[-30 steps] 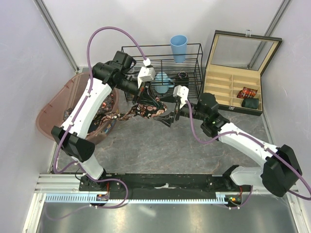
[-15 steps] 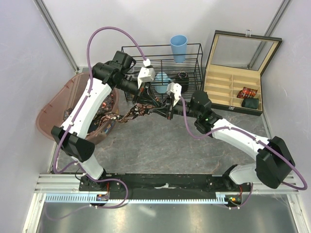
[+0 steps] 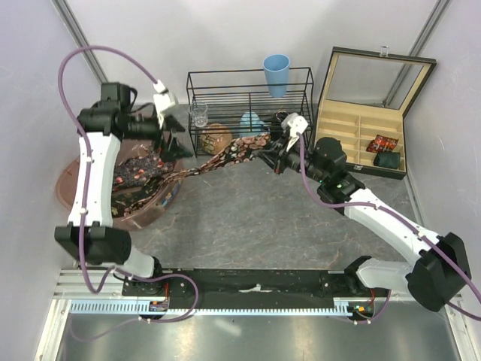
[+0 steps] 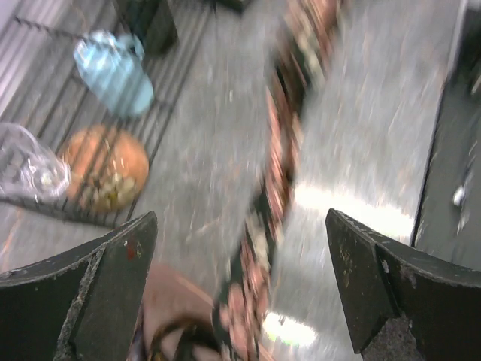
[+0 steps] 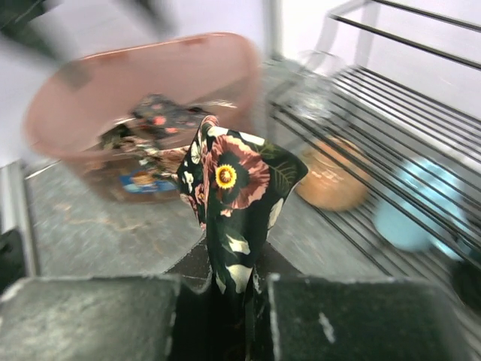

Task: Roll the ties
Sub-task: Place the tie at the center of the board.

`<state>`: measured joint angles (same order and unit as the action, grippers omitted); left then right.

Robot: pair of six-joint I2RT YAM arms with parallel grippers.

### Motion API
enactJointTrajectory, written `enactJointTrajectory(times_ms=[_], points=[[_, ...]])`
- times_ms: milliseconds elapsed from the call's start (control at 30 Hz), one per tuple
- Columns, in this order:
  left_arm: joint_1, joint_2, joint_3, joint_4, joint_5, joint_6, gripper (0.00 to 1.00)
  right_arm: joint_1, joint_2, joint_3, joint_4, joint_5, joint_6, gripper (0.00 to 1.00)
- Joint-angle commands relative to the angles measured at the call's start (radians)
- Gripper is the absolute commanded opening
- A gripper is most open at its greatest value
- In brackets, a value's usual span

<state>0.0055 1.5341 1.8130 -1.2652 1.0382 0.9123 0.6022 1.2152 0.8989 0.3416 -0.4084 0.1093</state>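
The right gripper (image 3: pixel 269 153) clamps one end of the tie (image 3: pixel 218 162), whose length runs away from it into the tub (image 3: pixel 69 197); the left gripper (image 3: pixel 176 143), spread and empty, hangs over that far stretch.

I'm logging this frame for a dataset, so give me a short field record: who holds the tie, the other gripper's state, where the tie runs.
tie: patterned, stretched from the tub to the right gripper, in front of the wire rack
right gripper: shut on the tie's end
left gripper: open, tie passes below it, ungripped
box: lid open, two coiled ties in its right compartments
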Motion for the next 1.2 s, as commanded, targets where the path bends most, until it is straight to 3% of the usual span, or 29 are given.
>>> enactJointTrajectory(times_ms=[0, 167, 433, 533, 567, 667, 733, 767, 833, 1000, 1167], points=[[-0.009, -0.106, -0.197, -0.051, -0.167, 0.307, 0.99, -0.062, -0.077, 0.072, -0.124, 0.108, 0.069, 0.0], [-0.038, -0.135, -0.368, 0.076, -0.214, 0.382, 0.99, -0.073, -0.152, 0.071, -0.2, 0.123, 0.064, 0.0], [-0.2, -0.103, -0.541, 0.36, -0.412, 0.336, 1.0, -0.073, -0.212, 0.104, -0.266, 0.167, 0.058, 0.0], [-0.236, -0.127, -0.606, 0.45, -0.478, 0.333, 0.86, -0.073, -0.229, 0.12, -0.291, 0.21, 0.058, 0.0], [-0.239, -0.137, -0.612, 0.455, -0.48, 0.341, 0.72, -0.073, -0.236, 0.124, -0.309, 0.23, 0.058, 0.0], [-0.239, -0.186, -0.607, 0.455, -0.426, 0.353, 0.46, -0.074, -0.262, 0.156, -0.384, 0.313, 0.053, 0.0], [-0.248, -0.216, -0.584, 0.399, -0.361, 0.382, 0.34, -0.082, -0.282, 0.19, -0.443, 0.391, 0.052, 0.0], [-0.278, -0.219, -0.551, 0.371, -0.35, 0.402, 0.22, -0.103, -0.29, 0.202, -0.516, 0.404, 0.049, 0.0], [-0.32, -0.215, -0.506, 0.285, -0.333, 0.401, 0.07, -0.148, -0.307, 0.233, -0.635, 0.477, 0.04, 0.0], [-0.484, -0.143, -0.339, 0.127, -0.285, 0.347, 0.02, -0.3, -0.304, 0.305, -0.884, 0.638, 0.035, 0.0], [-0.608, 0.104, -0.128, -0.176, -0.184, 0.247, 0.02, -0.39, -0.342, 0.298, -1.029, 0.651, 0.059, 0.0]])
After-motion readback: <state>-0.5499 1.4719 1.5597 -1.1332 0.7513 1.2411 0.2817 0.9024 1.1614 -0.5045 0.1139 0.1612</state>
